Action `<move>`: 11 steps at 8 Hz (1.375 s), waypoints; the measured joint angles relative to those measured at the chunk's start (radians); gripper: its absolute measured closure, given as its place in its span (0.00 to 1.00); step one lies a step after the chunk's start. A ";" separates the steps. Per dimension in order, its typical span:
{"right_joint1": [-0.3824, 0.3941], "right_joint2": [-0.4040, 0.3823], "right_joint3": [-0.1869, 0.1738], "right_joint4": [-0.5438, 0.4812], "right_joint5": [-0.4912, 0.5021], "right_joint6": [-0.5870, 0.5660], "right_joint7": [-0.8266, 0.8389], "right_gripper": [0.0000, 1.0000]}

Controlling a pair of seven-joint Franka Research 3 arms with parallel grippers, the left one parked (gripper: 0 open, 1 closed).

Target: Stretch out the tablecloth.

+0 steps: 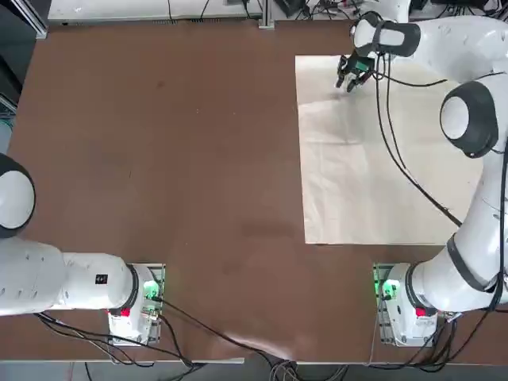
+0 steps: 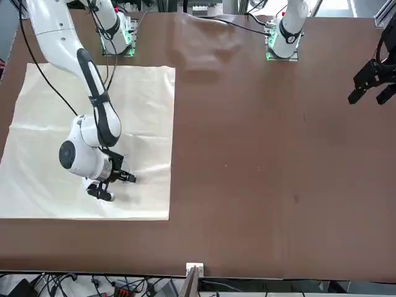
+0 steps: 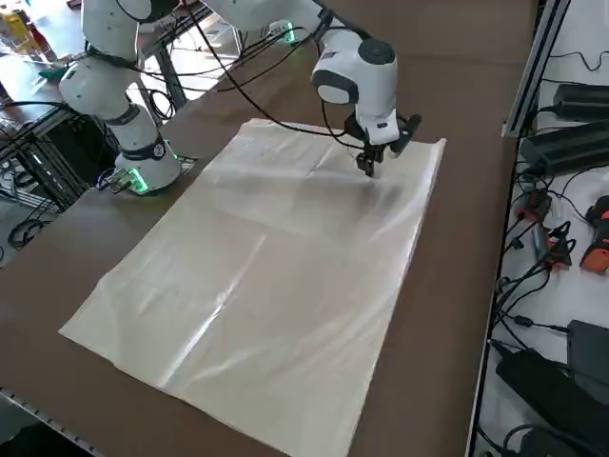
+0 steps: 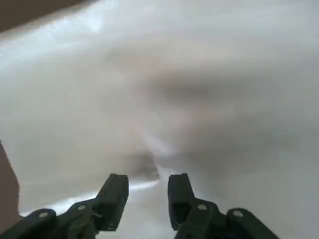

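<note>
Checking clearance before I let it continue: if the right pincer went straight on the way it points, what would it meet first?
The right pincer would likely meet the tablecloth first, right below it; how close is hard to judge.

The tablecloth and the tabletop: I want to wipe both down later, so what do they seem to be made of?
Tablecloth: probably thin coated cloth or plastic sheeting, soft-sheened; pale streaks shine along its creases.

Tabletop: a smooth brown covering, perhaps vinyl or leather-like, faintly glossy where light catches it.

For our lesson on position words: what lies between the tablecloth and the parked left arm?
Only bare brown tabletop, as the top view shows.
</note>
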 joint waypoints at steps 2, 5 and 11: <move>-0.017 -0.031 -0.003 -0.088 -0.006 0.002 -0.035 0.70; -0.023 -0.055 -0.029 -0.154 -0.006 0.009 -0.088 0.74; -0.024 -0.071 -0.066 -0.181 -0.007 0.009 -0.161 0.95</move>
